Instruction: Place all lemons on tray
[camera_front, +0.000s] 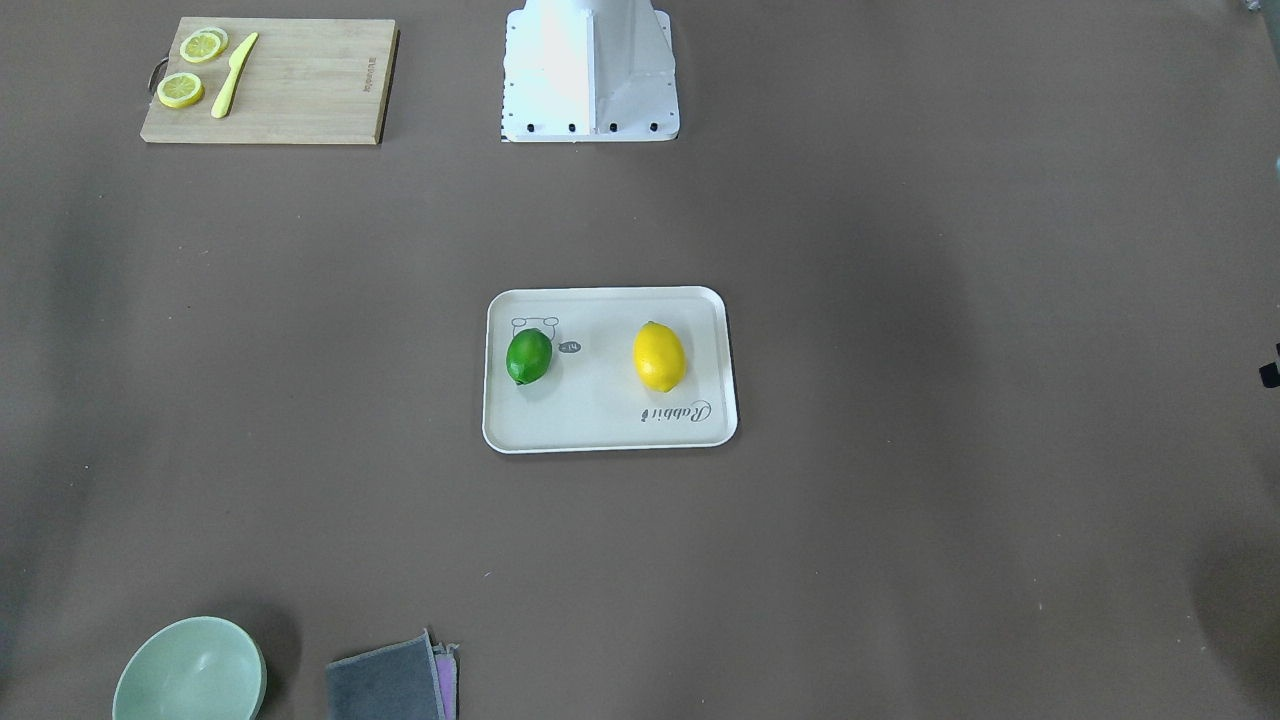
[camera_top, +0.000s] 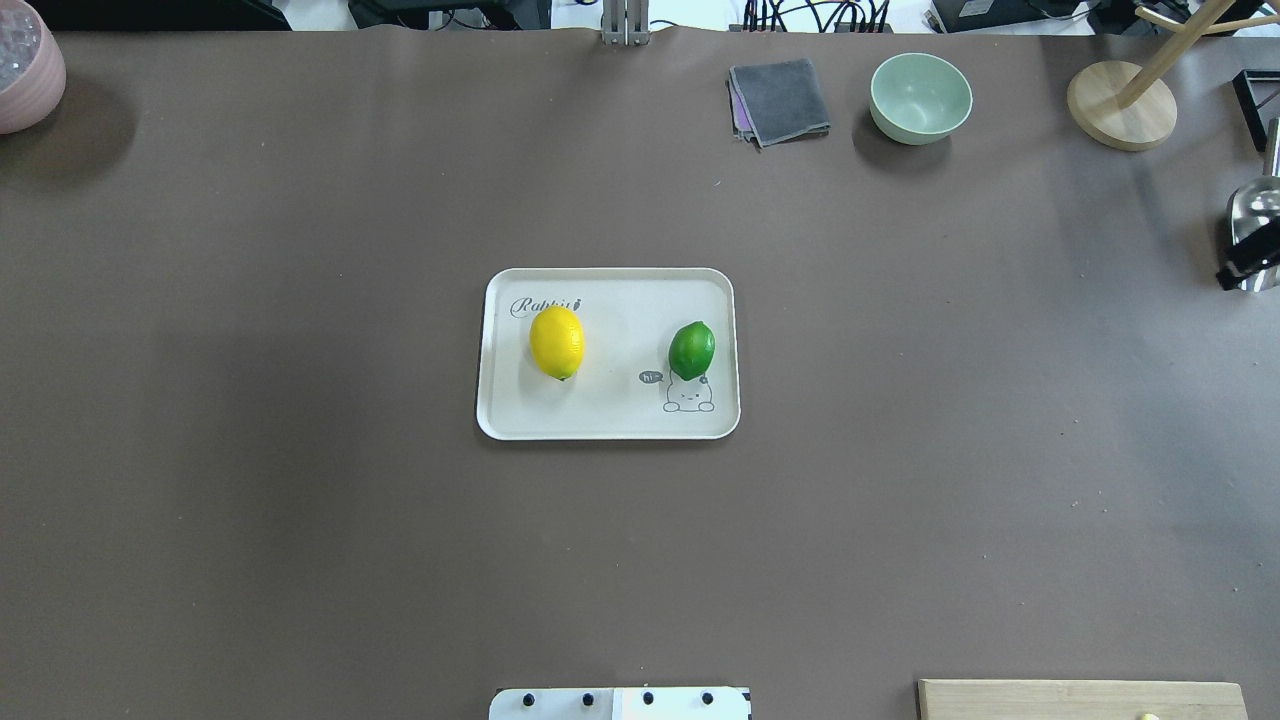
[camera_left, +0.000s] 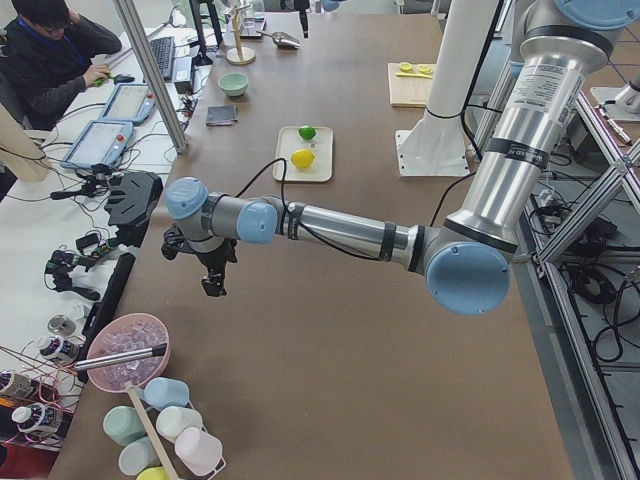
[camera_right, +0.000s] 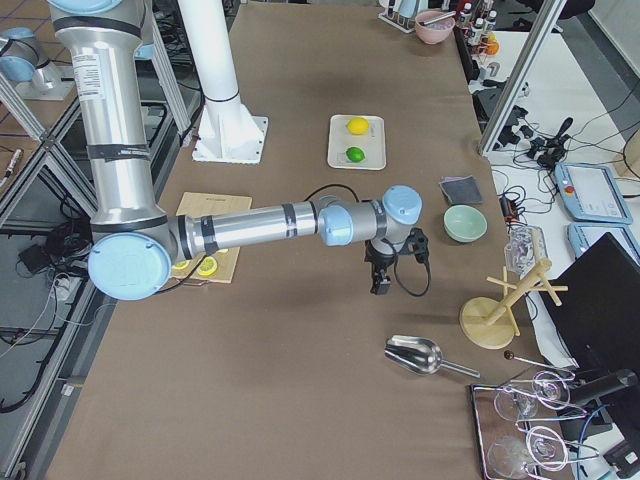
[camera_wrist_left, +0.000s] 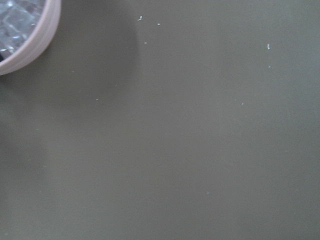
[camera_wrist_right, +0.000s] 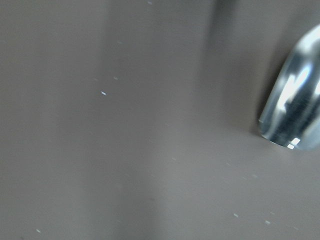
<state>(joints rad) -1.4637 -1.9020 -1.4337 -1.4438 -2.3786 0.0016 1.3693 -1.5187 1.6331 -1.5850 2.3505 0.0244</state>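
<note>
Brown tabletop; cream tray with rabbit drawing; yellow lemon; green lemon; mint bowl.

Left lemon, right lemon apart on tray; beyond it, cloth left of bowl.

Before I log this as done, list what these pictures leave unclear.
Left gripper: small and dark in the exterior left view; open or shut unknown.
Right gripper: same, in the exterior right view.
Cutting board: cut off by the overhead view's bottom edge.
Metal scoop: blurred, cropped at the right wrist view's edge.
</note>
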